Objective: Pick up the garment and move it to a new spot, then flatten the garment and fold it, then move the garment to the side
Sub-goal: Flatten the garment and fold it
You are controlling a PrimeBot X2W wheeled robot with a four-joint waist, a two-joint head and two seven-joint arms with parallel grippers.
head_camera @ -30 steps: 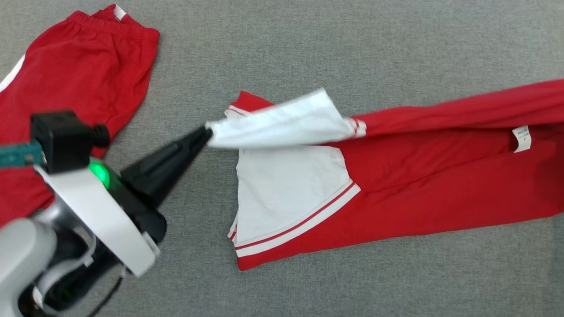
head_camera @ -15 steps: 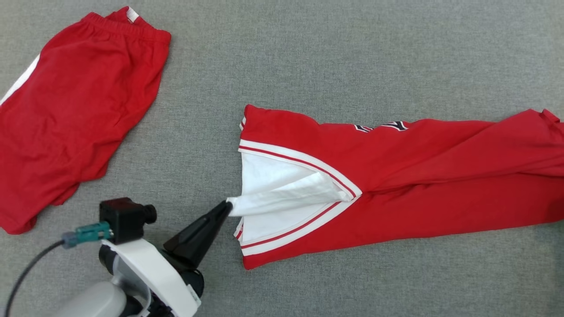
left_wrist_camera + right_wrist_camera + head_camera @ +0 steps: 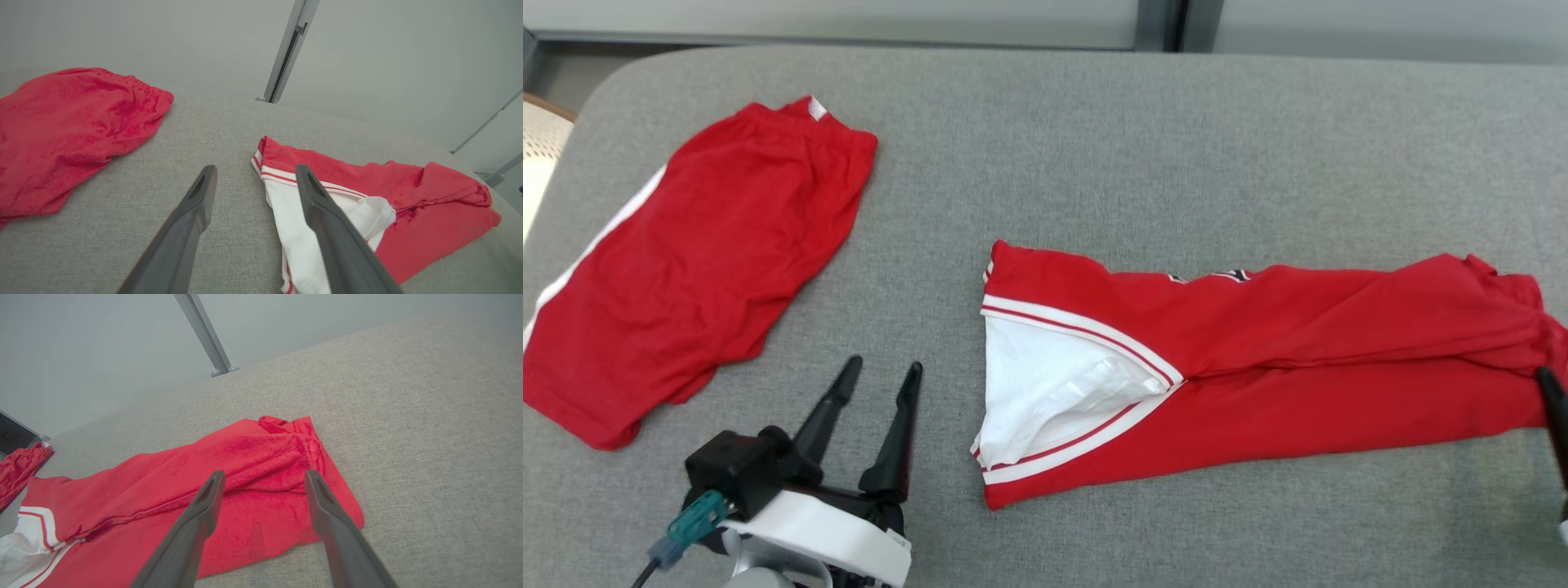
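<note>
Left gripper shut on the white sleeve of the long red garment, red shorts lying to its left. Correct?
No. The left gripper is open, its fingers apart and off the white sleeve, as the head view shows. The long red garment does lie with the red shorts to its left.

The left gripper (image 3: 884, 365) is wearing a white band (image 3: 825, 535) behind two long black fingers (image 3: 894, 441), beside a black box (image 3: 731, 465) and teal plug (image 3: 696, 520).

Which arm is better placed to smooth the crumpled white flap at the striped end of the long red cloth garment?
Left. The left gripper stands open beside that white flap of the long red cloth garment; the right gripper is open at the opposite, all-red end.
</note>
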